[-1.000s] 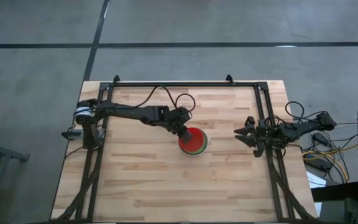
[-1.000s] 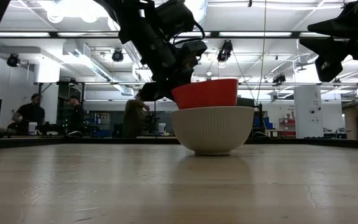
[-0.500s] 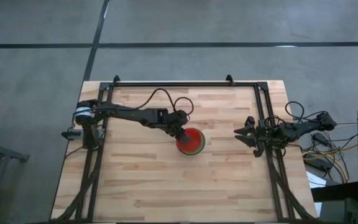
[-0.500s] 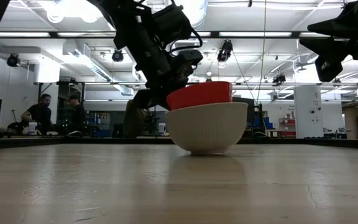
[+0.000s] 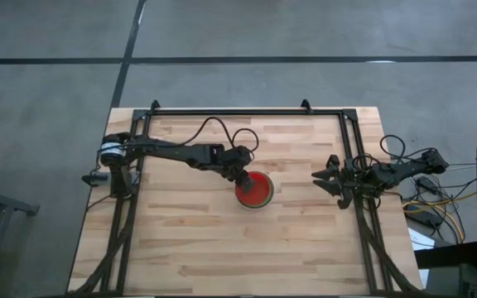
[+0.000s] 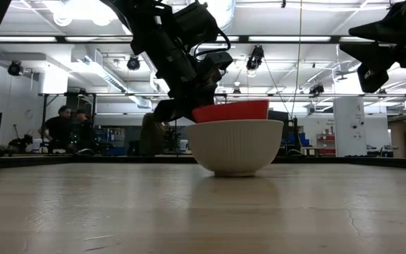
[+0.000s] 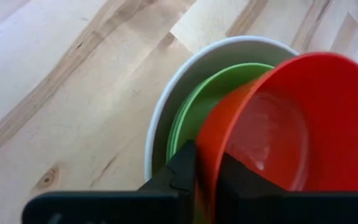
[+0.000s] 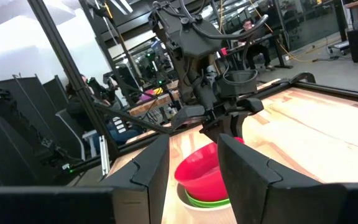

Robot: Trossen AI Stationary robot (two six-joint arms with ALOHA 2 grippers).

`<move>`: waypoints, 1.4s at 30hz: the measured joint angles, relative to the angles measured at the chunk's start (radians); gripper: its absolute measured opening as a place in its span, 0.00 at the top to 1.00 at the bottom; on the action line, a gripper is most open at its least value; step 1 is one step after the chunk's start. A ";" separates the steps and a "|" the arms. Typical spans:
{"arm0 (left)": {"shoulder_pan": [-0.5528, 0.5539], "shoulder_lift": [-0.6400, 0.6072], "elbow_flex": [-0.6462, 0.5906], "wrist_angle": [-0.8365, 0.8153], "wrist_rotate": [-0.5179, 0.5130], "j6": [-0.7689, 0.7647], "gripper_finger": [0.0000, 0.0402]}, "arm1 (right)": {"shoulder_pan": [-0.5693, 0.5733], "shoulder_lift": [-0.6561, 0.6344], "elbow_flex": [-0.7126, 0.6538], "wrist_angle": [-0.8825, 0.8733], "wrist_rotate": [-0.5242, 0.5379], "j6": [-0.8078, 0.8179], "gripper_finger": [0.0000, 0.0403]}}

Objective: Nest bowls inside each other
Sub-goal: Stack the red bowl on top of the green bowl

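Observation:
A red bowl sits nested in green bowls, which rest inside a larger white ribbed bowl standing on its base near the table's middle. Only the red bowl's upper part shows above the white bowl in the low view. My left gripper is at the stack's far-left side, shut on the red bowl. My right gripper waits open at the table's right edge, above the table, touching nothing. My left gripper pinches the red bowl's rim on the side nearest the arm, one finger outside the wall and the other inside. The fingers slant down from the table's left. The red bowl sits tilted in the green bowls.
A black frame runs along the table's far edge and down both sides. Bare wood lies all around the stack. People stand in the room beyond the table.
The red bowl has sunk lower into the stack: it stood well above the white bowl's rim, tipped, and now shows only its upper part, still tilted. My left gripper has kept hold and dipped slightly with it. The white bowl has slid a little toward the table's left.

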 joint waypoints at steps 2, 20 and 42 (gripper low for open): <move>0.000 0.000 0.000 0.000 -0.001 0.000 0.92 | 0.000 0.000 0.000 0.000 0.000 0.000 0.67; 0.000 0.000 0.000 0.002 -0.001 -0.003 0.81 | 0.000 0.000 0.000 0.000 0.000 0.000 0.67; 0.002 0.000 0.000 -0.033 0.026 0.014 0.72 | 0.000 0.000 0.000 0.000 0.000 0.000 0.67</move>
